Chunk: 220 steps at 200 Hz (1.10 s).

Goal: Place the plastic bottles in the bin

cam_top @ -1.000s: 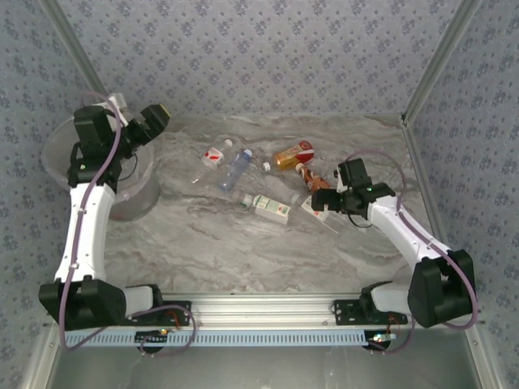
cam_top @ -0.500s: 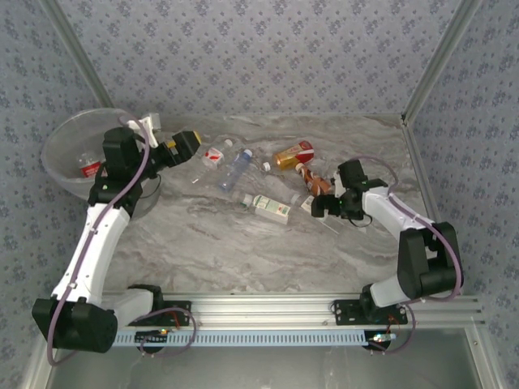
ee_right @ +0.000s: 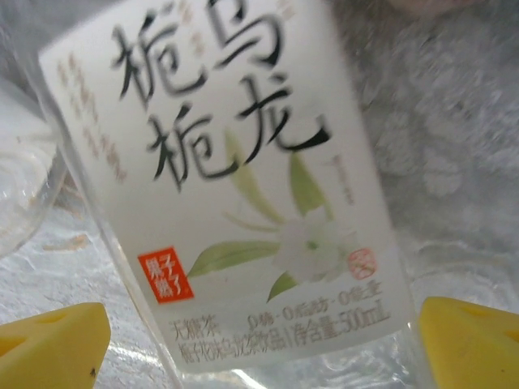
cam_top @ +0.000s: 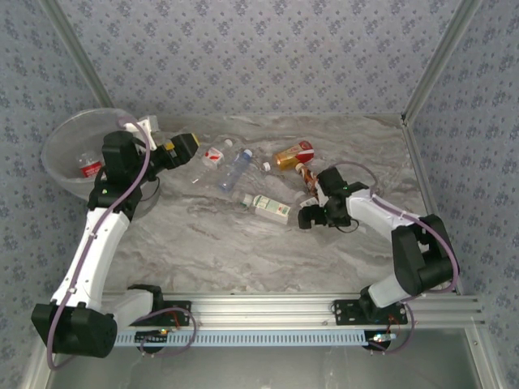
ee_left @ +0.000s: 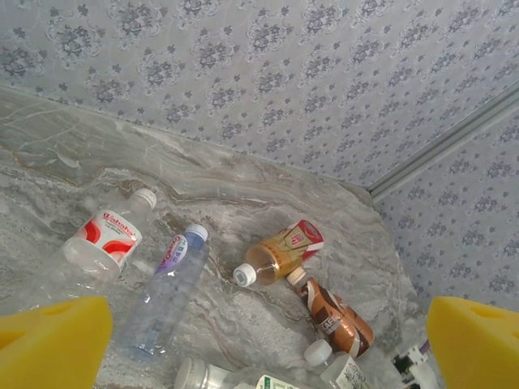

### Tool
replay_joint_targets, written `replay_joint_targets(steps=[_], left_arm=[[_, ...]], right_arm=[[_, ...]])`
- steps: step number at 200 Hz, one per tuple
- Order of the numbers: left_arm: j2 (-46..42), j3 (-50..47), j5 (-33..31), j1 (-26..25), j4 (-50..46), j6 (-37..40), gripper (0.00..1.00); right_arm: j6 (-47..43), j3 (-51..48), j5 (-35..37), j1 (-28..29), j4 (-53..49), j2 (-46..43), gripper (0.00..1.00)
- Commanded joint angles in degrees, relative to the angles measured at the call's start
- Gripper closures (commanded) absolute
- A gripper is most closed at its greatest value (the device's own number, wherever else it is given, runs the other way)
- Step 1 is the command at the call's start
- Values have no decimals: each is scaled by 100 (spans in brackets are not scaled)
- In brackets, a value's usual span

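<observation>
Your left gripper (cam_top: 183, 146) hangs open beside the bin (cam_top: 65, 130), pads wide apart with nothing between; one red-labelled bottle (cam_top: 89, 168) lies inside the bin; your right gripper (cam_top: 309, 217) sits low over the table (cam_top: 243, 251), jaws spread either side of the white-green labelled bottle (ee_right: 235, 186), not closed on it; the bluish bottle (ee_left: 166, 296), amber bottle (ee_left: 280, 251) and brown bottle (ee_left: 334, 314) lie on the table between your arms
</observation>
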Motion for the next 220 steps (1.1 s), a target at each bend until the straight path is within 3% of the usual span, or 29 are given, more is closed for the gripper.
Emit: replay_joint_targets(steps=[1,41,74,220], left_arm=[[-39,66,-213,-7,6,42,1],[1,-19,-121,-7,150,65,1],[-1,-103,-230,-9,300,-35,0],[-160,-256,-265,-7,304,97,1]], right_arm=[[311,-90,592,184,-393,12,0],[456,-174,760,432,-591,24,2],[479,-330,639,546,-310,76,11],[876,-168,1260,749,-123,595,7]])
